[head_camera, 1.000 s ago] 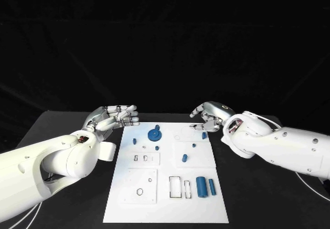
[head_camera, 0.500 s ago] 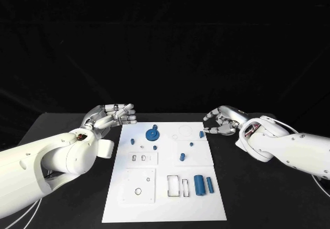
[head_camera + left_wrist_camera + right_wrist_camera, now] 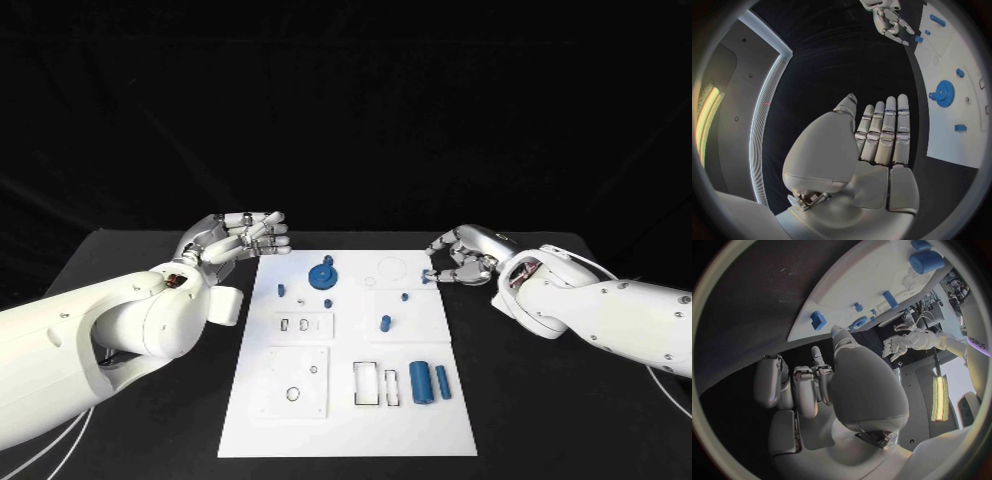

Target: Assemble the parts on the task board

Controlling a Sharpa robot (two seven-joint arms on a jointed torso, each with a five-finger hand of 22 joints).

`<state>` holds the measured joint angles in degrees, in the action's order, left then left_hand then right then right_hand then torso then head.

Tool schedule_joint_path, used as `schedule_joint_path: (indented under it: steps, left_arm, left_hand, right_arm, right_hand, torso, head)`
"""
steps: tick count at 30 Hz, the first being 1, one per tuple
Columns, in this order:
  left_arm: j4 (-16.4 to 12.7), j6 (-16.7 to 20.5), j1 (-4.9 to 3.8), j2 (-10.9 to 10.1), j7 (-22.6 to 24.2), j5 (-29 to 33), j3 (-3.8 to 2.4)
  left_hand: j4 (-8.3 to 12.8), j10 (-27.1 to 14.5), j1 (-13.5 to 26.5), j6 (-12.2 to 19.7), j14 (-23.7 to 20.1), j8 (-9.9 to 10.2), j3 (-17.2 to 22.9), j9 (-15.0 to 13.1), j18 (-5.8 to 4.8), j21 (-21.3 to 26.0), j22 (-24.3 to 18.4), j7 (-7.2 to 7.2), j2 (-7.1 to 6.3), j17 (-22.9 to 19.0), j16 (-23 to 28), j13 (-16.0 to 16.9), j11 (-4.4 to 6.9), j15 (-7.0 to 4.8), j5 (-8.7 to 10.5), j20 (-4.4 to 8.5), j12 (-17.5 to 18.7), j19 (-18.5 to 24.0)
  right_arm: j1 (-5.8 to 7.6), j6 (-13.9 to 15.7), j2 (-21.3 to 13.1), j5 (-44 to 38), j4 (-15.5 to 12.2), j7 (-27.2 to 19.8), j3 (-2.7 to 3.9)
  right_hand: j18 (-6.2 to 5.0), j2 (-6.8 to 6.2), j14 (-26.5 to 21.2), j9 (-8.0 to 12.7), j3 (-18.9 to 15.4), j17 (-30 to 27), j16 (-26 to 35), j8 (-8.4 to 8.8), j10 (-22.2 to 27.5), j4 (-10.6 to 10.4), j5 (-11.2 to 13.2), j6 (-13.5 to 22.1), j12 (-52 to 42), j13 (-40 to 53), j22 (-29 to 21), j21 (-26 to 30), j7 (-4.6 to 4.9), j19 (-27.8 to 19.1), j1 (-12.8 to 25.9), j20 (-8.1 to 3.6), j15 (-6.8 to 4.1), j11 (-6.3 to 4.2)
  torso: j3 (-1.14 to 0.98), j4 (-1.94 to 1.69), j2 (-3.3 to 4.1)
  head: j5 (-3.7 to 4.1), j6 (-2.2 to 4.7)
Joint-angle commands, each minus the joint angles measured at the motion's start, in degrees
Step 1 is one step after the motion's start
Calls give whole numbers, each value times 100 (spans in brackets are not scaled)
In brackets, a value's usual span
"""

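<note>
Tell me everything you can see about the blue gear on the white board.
The blue gear is a round, toothed disc, plastic by its look, with a small blue knob or peg beside its rim on the far side. It lies flat on the task board in the far part, toward the robot's left. In the left wrist view its teeth are plain. Neither hand touches it.

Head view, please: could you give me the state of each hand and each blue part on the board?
left hand: fingers apart, holds nothing
right hand: fingers curled, beside the board's edge; grip unclear
blue gear: on the task board
large blue cylinder: lying flat
thin blue pin: lying beside the cylinder
</note>
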<state>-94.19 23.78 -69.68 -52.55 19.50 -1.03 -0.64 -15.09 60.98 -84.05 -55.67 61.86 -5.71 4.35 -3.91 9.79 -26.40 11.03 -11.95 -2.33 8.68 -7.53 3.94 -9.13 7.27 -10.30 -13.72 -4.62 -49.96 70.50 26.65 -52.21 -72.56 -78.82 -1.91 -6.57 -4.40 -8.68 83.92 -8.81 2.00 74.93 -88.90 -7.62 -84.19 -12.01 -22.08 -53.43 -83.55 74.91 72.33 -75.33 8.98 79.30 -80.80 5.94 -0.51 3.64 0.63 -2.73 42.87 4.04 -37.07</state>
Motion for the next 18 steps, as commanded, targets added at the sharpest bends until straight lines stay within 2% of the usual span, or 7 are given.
schedule_joint_path:
  steps: [1, 6, 12, 18]
  left_arm:
    - [-19, -113, -3, 16, 37, -22, -3]
    - [-18, -107, -3, 20, 38, -22, -3]
    - [-12, -103, -3, 20, 33, -22, -3]
    - [-8, -103, -3, 26, 31, -22, -3]
  left_hand:
    - [21, 7, -58, 6, -43, 20, 7, 4, 59, 24, -10, -40, -13, 9, 40, -8, -37, 0, 34, 10, 23, 36]
    - [17, 5, -52, 7, -45, 22, 4, 4, 59, 25, -11, -43, -13, 10, 45, -8, -40, 2, 37, 8, 27, 40]
    - [13, 4, -47, 7, -46, 24, 2, 4, 59, 26, -12, -45, -13, 10, 48, -8, -41, 3, 40, 7, 29, 43]
    - [13, 4, -45, 7, -47, 25, 1, 4, 59, 26, -12, -45, -13, 11, 51, -8, -42, 4, 41, 6, 30, 45]
  right_arm:
    - [-27, -189, 51, -137, 47, -24, -1]
    - [-49, -265, 95, -158, 101, 18, -1]
    - [-69, -359, 111, -177, 132, 47, -1]
    - [-85, -419, 122, -182, 147, 58, -1]
  right_hand:
    - [11, 23, 557, -8, 1, 1303, -34, 8, -12, 49, 24, -3, -18, 779, 14, 5, -10, -18, -65, 4, 43, 40]
    - [14, 88, 560, -37, 19, 1314, -38, -36, -34, 55, 118, -124, -41, 803, 36, -4, -22, -3, -64, 5, 40, 33]
    - [19, 117, 563, -51, 33, 1325, -42, -58, -50, 71, 147, -191, -57, 822, 63, -21, -35, 15, -75, 1, 32, 22]
    - [24, 137, 567, -61, 45, 1344, -49, -72, -75, 87, 154, -240, -84, 853, 85, -36, -45, 29, -88, -4, 25, 13]
  torso:
    - [-3, 5, 2]
    - [-3, 1, 2]
    - [-6, 15, 3]
    - [-3, -2, -1]
  head:
    - [5, -15]
    - [30, -43]
    - [11, -59]
    - [13, -68]
